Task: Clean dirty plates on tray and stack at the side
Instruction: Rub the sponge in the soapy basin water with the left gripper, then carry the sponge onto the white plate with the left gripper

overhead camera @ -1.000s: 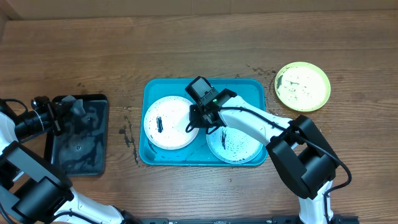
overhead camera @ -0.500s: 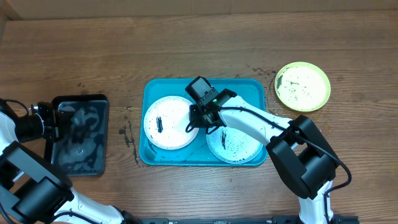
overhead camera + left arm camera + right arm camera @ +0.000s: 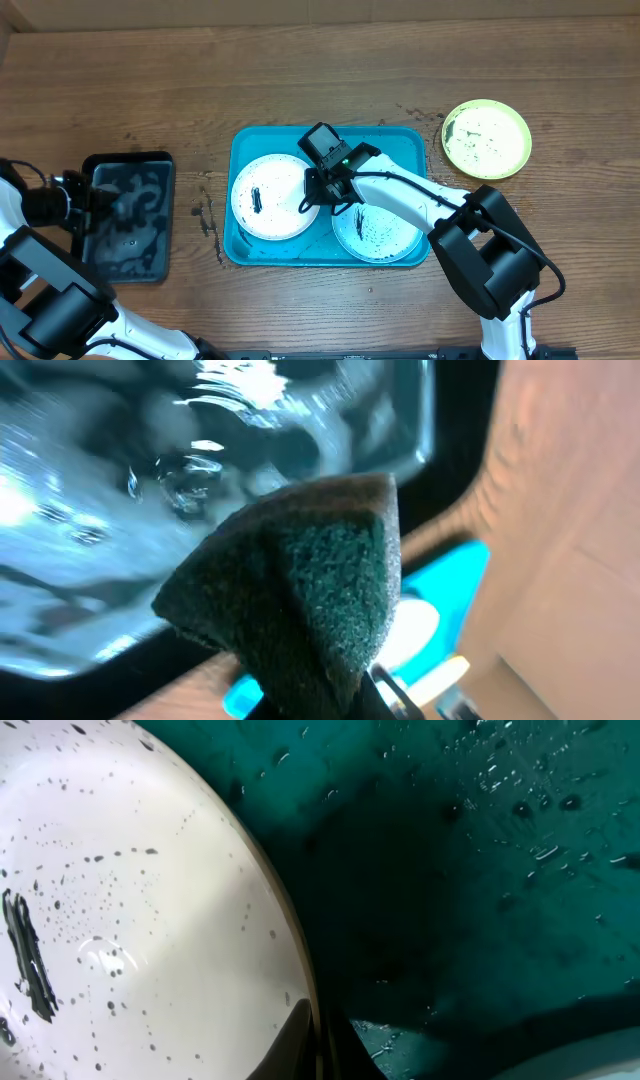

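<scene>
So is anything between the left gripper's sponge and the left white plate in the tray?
Only dark smears on the wood between them. The sponge hangs over the black tray; the way to the plate crosses the black tray's rim, the wood and the blue tray's raised rim. The right gripper sits at the plate's far edge.

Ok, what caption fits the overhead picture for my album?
Right gripper at a smeared round white plate in the turquoise plastic tray.
</scene>
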